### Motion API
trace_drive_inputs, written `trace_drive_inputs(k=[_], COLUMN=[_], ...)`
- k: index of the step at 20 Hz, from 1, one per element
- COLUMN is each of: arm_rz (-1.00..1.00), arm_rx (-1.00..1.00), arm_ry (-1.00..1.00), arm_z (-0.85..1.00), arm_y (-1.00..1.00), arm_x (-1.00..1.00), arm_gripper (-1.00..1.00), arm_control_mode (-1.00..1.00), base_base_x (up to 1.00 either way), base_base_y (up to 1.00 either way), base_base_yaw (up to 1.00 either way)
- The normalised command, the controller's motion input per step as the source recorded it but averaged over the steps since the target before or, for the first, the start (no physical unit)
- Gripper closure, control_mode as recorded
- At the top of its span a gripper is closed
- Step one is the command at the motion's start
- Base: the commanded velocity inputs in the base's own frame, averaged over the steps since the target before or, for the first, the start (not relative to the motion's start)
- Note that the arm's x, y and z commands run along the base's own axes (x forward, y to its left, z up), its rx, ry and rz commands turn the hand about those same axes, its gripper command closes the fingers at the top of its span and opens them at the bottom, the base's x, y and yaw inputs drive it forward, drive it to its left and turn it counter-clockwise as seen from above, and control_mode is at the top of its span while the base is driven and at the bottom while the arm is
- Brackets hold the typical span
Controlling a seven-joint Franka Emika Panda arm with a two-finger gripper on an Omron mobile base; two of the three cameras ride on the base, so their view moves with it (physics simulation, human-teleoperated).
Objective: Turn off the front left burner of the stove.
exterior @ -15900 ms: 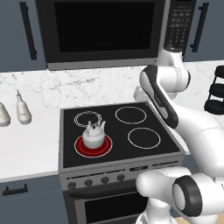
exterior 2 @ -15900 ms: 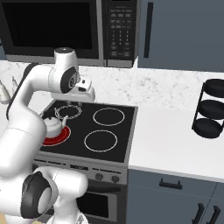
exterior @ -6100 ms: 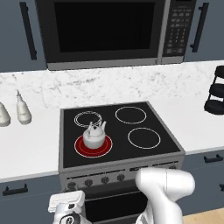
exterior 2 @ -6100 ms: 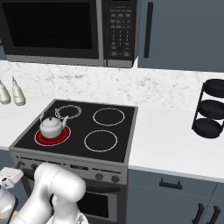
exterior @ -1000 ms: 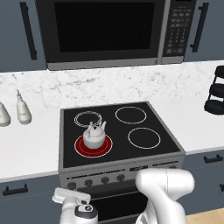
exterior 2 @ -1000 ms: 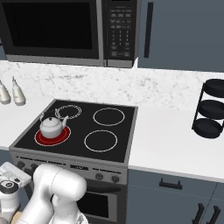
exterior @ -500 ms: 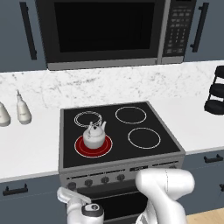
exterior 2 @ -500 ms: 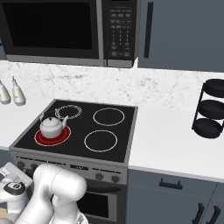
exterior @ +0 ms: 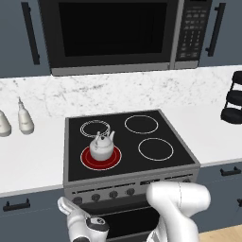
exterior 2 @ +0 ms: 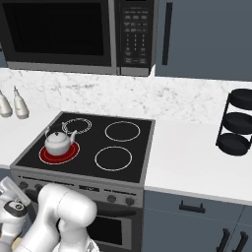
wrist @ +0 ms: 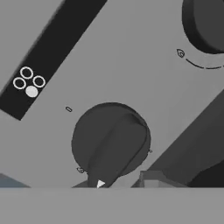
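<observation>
Pincer point(exterior: 71, 206) low, close against stove point(exterior: 142, 182) knob point(wrist: 110, 140)

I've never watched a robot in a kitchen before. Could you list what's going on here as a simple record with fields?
stove: black glass top, four rings, knobs along the grey front
front left burner: glowing red
kettle: white, standing on the lit burner
knob: dark, round, close ahead in the hand view
end effector: low, at the stove's left knobs; open or shut unclear
microwave: above the stove

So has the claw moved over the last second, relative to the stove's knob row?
Yes. In the left base view the hand carrying the claw has risen and shifted a little left, closer under the stove knob row.
</observation>
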Motion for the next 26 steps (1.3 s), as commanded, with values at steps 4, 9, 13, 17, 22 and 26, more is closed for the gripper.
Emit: trace_drive_inputs(k=[4,9,13,17,22,26], arm_rz=[-0.03,0.0,0.0,0.0,0.0,0.0], arm_rx=[0.43,0.41,0.35,0.31,0.27,0.27], arm_ry=[-0.11,-0.18,-0.26,-0.31,-0.33,-0.33], arm_z=[0.82,0.86,0.96,1.0,1.0,1.0], arm_y=[-0.35,-0.47,-0.52,-0.39,-0.29,-0.36], arm_x=[0.54,0.54,0.39,0.32,0.23,0.12], arm_gripper=[1.0,1.0,1.0,1.0,1.0,1.0], arm_control_mode=[-1.0,-1.0,-1.0,-1.0,-1.0,-1.0], base_base_x=[0.0,0.0,0.0,0.0,0.0,0.0], base_base_y=[0.0,0.0,0.0,0.0,0.0,0.0], base_base_yaw=[0.0,0.0,0.0,0.0,0.0,0.0])
